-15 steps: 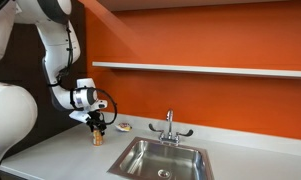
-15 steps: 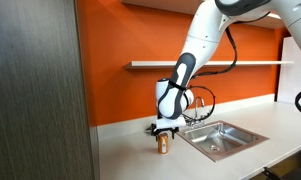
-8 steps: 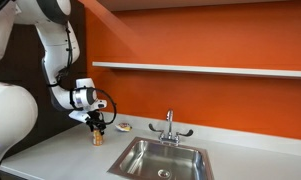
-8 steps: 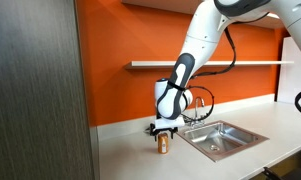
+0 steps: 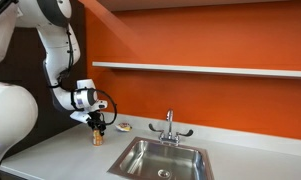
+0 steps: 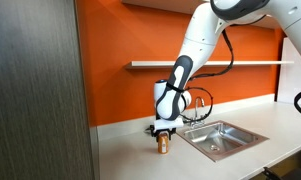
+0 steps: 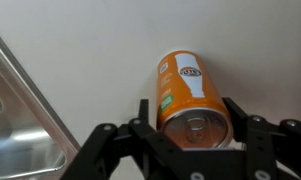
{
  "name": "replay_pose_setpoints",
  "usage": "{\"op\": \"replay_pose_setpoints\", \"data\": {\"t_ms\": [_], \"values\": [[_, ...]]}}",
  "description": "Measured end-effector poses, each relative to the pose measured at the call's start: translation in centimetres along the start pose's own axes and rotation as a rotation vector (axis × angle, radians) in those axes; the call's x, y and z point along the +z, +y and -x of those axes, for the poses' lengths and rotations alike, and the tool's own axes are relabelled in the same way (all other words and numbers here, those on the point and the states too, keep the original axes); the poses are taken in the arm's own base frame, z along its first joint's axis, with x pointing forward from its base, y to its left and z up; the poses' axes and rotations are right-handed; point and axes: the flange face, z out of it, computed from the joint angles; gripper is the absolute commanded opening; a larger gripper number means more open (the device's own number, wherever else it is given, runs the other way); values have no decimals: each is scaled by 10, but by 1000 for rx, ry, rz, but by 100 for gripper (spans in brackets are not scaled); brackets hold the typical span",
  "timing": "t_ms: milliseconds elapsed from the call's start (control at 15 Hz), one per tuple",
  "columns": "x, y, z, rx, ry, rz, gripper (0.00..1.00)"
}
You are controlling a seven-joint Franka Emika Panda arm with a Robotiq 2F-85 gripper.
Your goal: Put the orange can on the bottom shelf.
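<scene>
Jaws astride upright orange can (image 7: 190,95)

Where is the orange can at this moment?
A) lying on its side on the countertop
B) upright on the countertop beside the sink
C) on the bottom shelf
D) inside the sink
B: the orange can stands upright on the countertop, next to the sink, between the jaws.
</scene>
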Motion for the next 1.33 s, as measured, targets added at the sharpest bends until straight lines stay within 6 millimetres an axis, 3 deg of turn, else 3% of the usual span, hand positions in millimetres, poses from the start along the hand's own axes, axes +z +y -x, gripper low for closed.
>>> {"op": "replay_pose_setpoints", "data": {"t_ms": [67,867,1333], "values": [[1,-1,-1,0,2,0,38],[0,-1,-7,33,-34,29,38],[-32,-7,-8,-1,-81,26,38]]}}
